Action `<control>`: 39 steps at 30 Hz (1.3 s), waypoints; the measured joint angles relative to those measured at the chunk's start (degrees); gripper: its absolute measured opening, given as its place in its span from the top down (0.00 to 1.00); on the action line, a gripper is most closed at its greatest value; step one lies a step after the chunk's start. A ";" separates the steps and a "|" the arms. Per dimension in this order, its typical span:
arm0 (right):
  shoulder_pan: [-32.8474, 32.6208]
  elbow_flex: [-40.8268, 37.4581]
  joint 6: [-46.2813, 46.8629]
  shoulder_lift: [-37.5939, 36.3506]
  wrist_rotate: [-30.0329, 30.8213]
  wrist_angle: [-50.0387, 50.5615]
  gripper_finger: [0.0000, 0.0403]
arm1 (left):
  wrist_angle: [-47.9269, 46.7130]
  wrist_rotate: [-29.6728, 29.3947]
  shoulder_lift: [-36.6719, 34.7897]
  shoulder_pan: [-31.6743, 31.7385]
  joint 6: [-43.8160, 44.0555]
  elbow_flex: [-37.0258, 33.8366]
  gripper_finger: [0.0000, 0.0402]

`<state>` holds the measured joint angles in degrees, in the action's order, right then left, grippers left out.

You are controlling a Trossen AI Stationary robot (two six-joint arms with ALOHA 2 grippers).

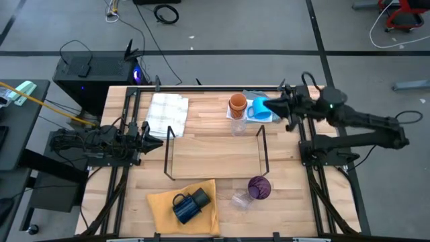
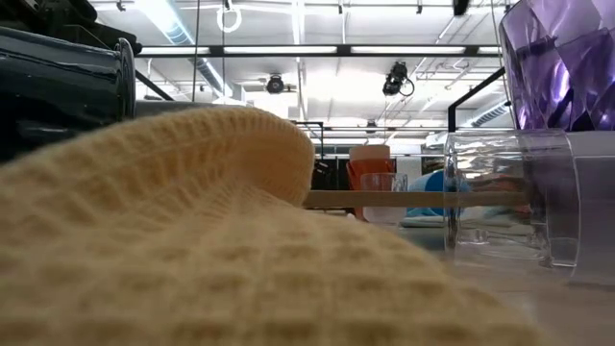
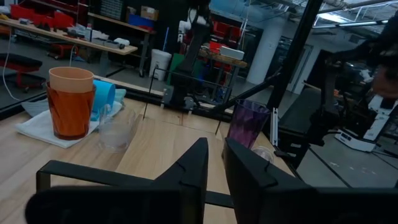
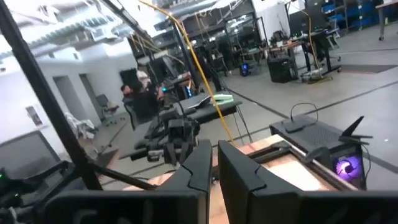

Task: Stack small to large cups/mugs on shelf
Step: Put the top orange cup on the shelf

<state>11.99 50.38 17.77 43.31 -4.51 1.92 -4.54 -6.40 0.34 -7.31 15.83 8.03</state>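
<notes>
The shelf [image 1: 215, 156], a light-wood board in a black wire frame, stands mid-table. Behind it, two stacked orange cups [image 1: 237, 104] and a bright blue mug [image 1: 258, 109] stand on a pale cloth, with a clear glass [image 1: 238, 126] in front of them. A dark mug [image 1: 190, 205] lies on its side on a yellow cloth [image 1: 183, 205] near the front edge. A purple cup [image 1: 259, 187] stands upright beside a clear glass [image 1: 241, 199] that lies on its side. My left gripper [image 1: 158, 141] is slightly open at the shelf's left end. My right gripper [image 1: 267, 105] is shut, raised over the blue mug.
A white folded cloth [image 1: 166, 111] lies at the back left of the table. The shelf's upright wire loops [image 1: 263, 149] rise at both ends. In the low view the yellow cloth [image 2: 192, 240] fills the foreground. Bare wood lies along the table's front right.
</notes>
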 joint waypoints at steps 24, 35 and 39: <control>12.76 41.72 -1.02 27.29 -17.09 15.31 0.92 | 8.16 -0.26 0.02 0.00 -15.44 -0.02 0.87; 12.76 41.72 -1.43 27.41 -17.05 15.23 0.92 | 24.47 -12.82 3.11 0.14 -20.25 5.77 0.87; 12.76 41.72 -2.21 27.39 -17.06 15.16 0.92 | 24.00 -12.91 10.58 0.13 -23.92 13.59 0.85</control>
<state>24.75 92.09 15.56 70.70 -21.57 17.08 19.46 -19.30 10.93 -7.18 -8.08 21.62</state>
